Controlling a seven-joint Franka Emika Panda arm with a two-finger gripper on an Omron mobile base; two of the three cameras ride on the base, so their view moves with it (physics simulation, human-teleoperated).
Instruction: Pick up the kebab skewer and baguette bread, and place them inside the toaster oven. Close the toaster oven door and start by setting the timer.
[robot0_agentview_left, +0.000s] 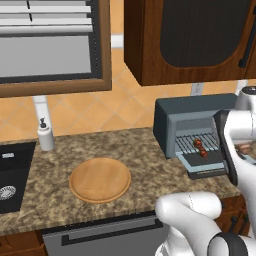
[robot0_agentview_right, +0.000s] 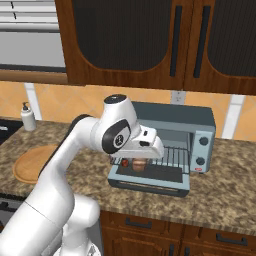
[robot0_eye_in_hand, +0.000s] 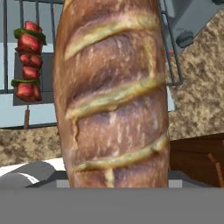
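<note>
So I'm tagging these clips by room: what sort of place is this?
A kitchen: a stone counter with a sink, wooden cupboards above, and a toaster oven.

Speckled brown granite surface (robot0_agentview_left: 150, 165) spanning the middle of both base views. Directly on it: a round wooden plate (robot0_agentview_left: 100, 180) at centre left, a white soap dispenser (robot0_agentview_left: 45, 134) at the upper left beside a black sink (robot0_agentview_left: 12, 175), and the toaster oven (robot0_agentview_right: 175, 145) at centre right, its door (robot0_agentview_right: 150, 182) lowered toward the front edge.
</note>
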